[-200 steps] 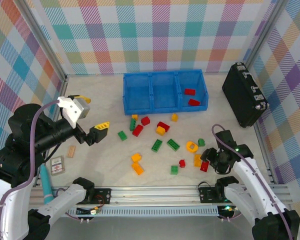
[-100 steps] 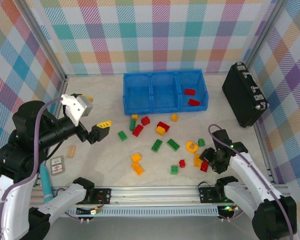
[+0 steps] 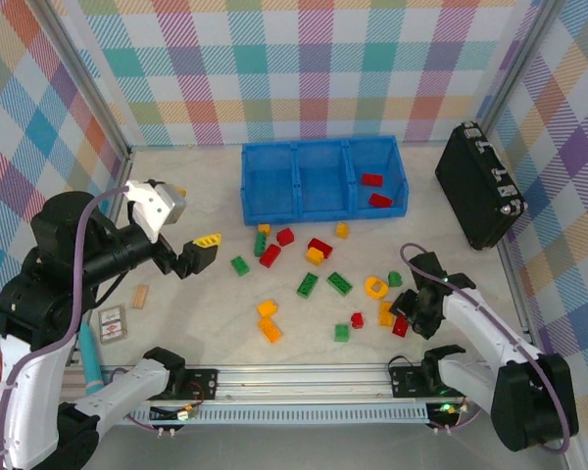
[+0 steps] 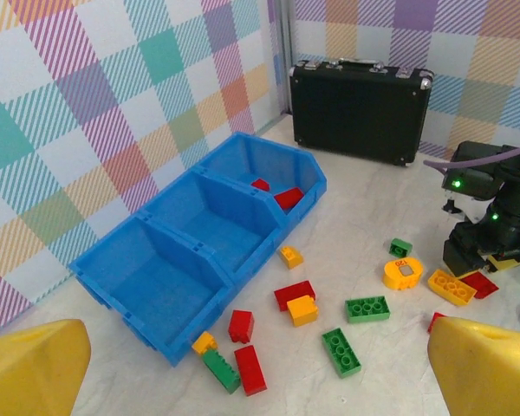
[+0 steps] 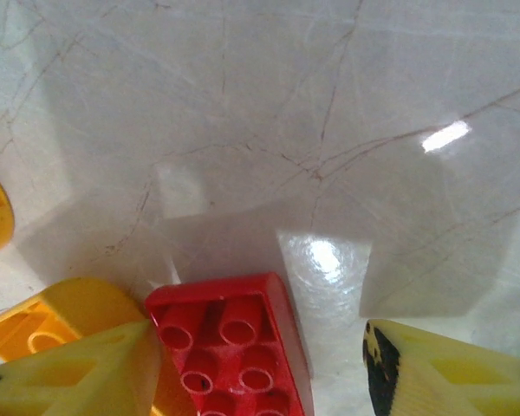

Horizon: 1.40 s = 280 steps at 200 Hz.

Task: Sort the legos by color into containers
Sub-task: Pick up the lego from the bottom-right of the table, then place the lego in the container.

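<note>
Right hand (image 5: 264, 368) astride a red lego (image 5: 230, 342)
Spread apart, near the bench's (image 3: 196, 313) near-right corner; left hand (image 3: 198, 257) also apart.

One tray (image 3: 296, 217) with three compartments (image 3: 318, 186) — two red bricks (image 3: 372, 179) inside it. In front of it, five more, six green bricks (image 3: 339, 283), seven yellow-orange bricks (image 3: 270, 330). Right of it — one case (image 3: 478, 186).
</note>
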Motion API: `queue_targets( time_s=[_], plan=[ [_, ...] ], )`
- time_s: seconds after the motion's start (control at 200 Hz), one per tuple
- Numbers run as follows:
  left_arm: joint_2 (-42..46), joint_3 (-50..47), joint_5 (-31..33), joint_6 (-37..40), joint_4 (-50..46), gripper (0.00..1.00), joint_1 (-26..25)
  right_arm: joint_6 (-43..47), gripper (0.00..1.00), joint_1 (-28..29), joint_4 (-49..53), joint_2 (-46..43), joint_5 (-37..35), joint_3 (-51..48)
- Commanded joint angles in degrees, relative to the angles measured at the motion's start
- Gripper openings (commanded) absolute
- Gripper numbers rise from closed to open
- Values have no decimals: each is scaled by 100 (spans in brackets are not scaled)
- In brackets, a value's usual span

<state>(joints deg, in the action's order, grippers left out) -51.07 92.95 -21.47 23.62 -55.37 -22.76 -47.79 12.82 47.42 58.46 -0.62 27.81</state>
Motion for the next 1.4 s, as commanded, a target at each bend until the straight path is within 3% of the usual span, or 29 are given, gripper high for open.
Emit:
queue_targets(
  time_s=[0.0,0.33,0.615,0.845,1.095,1.395],
  plan=[
    [0,140,45,44,25,100,-63,95,61,36,-38,140,-77,39],
    [47,93,226,165,1,100,-70,209,44,36,-153,740,-176,189],
    [-41,60,440,307,40,100,-112,311,24,35,124,509,-452,515],
    [-71,-50,767,481,33,100,-185,1559,21,35,314,1330,-1270,2598],
    [-108,-189,925,591,88,100,-202,2875,22,28,-1202,2915,-1393,4585],
    [-233,-29,1145,659,-56,100,-202,3448,22,-19,-2075,5107,-1543,6457]
  ],
)
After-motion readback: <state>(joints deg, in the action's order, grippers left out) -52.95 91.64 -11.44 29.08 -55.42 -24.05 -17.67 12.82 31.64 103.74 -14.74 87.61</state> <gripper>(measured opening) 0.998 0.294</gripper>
